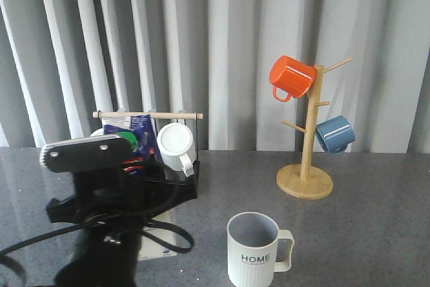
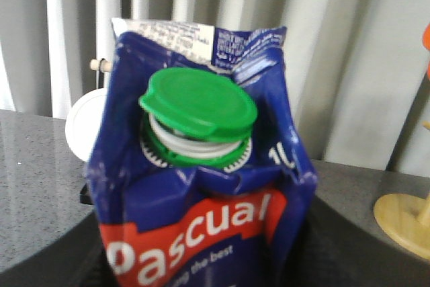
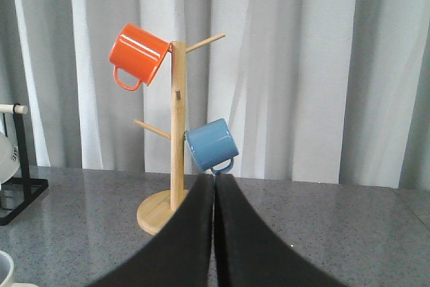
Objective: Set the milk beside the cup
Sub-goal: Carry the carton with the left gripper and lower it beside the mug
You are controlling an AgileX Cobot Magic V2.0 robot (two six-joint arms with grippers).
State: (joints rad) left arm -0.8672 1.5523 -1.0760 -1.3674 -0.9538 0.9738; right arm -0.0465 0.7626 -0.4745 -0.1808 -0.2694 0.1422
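Milk carton at rack, cup at front

Tabletop (image 1: pixel 376 233) of speckled dark grey stone; pleated pale curtain (image 1: pixel 235 45) behind. Carton (image 2: pixel 201 186) reads "Pascual", green cap; it stands by the black rack (image 1: pixel 181 186), left gripper (image 1: pixel 101 186) closed on it, holding it. Cup (image 1: pixel 254 250) reads "HOME", well apart. Right gripper (image 3: pixel 215 233): fingers pressed together, holding nothing.
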